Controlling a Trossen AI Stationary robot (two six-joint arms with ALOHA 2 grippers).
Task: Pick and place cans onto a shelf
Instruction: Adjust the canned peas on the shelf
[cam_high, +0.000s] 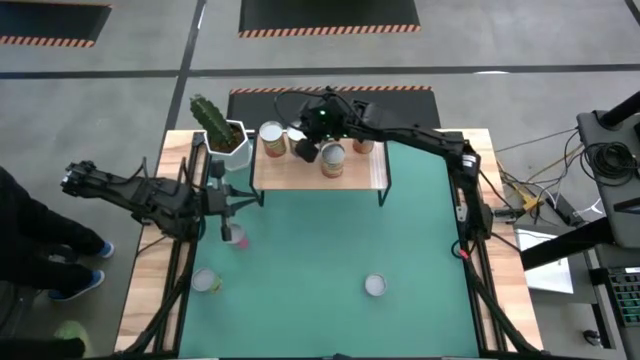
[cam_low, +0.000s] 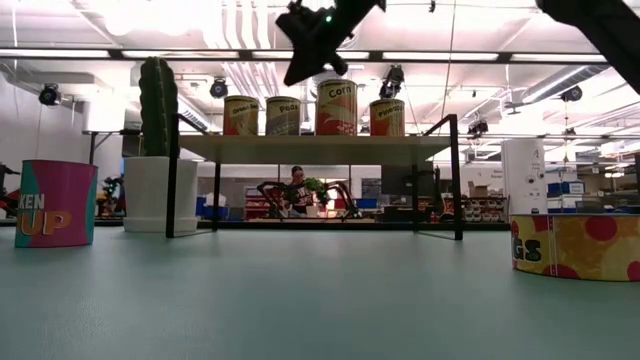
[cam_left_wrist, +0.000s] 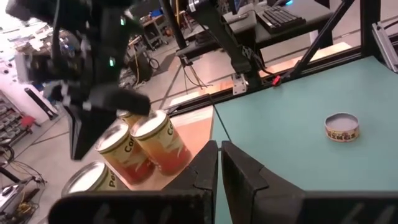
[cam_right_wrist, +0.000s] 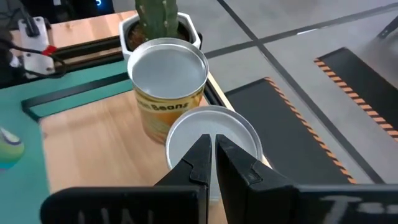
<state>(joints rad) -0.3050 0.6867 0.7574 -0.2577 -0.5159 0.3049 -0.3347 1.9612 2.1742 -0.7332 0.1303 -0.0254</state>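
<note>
The light-wood shelf (cam_high: 320, 172) stands at the table's far side and carries several cans: a beans can (cam_right_wrist: 168, 81), a silver-topped can (cam_right_wrist: 239, 140), a corn can (cam_low: 336, 105) and one more (cam_low: 386, 117). My right gripper (cam_right_wrist: 211, 155) hovers just above the silver-topped can, fingers shut and empty; the low view shows it (cam_low: 315, 45) clear of the can tops. My left gripper (cam_high: 252, 200) waits shut at the table's left, near the shelf's left leg. A pink can (cam_high: 235, 237) stands on the mat near it.
A cactus in a white pot (cam_high: 225, 135) stands at the shelf's left end. Two low tins (cam_high: 205, 282) (cam_high: 375, 286) sit on the green mat toward the near edge. A person's legs (cam_high: 40, 250) show at the far left.
</note>
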